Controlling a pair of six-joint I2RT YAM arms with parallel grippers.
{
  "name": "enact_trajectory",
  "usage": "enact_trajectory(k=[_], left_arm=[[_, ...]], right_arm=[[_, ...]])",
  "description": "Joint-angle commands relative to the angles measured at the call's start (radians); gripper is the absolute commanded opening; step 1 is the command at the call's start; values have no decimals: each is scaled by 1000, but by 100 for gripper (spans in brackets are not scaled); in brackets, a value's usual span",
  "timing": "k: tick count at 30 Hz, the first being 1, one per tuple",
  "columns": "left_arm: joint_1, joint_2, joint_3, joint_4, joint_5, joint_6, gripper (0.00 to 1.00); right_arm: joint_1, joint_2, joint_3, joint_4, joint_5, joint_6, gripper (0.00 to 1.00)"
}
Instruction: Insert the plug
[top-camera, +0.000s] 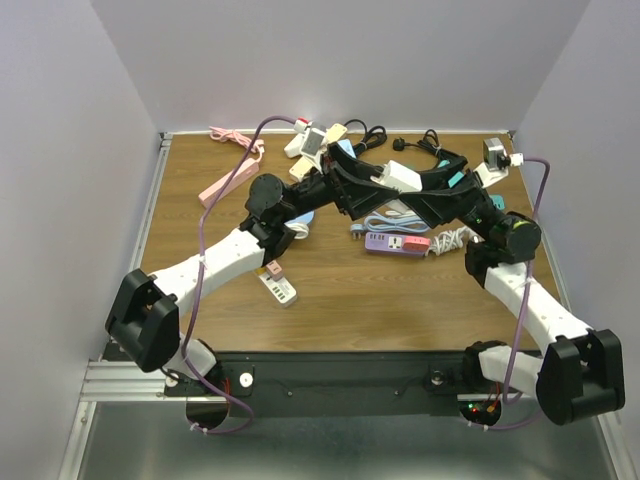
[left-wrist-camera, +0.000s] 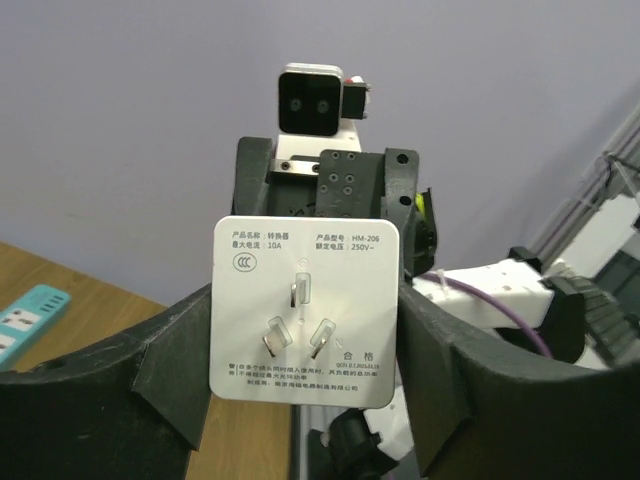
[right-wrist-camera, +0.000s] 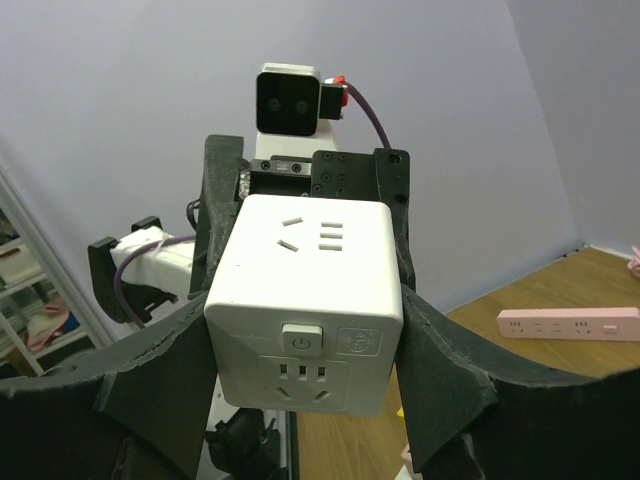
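Wood table lies below while my left pincer opens to let go and my right pincer sits clamped on the cube, upper centre of the overhead view (prongs toward my left camera), a regrip, I judge, so one can aim it at the strip.

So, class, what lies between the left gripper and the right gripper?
A white cube adapter, flanked closely by the left gripper and the right gripper. The top view shows it between them; each wrist view shows it close.
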Motion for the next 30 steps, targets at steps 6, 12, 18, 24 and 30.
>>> enact_trajectory(k=[6,12,18,24,30], left_arm=[[152,-148,-95,-33,-42,37,99],[244,-195,-119,-159,-34,122,99],[309,-217,-152,-211,-26,176,99],[350,-228,-177,-294,-49,265,99],[367,-249,-169,-473,-170,398,99]], right_arm=[[-62,37,22,67,10,-78,0],[-113,84,111,67,-130,-101,0],[-188,190,244,17,-387,-70,0],[-292,219,359,-401,-398,-253,0],[-320,241,684,-1445,-10,-978,0]])
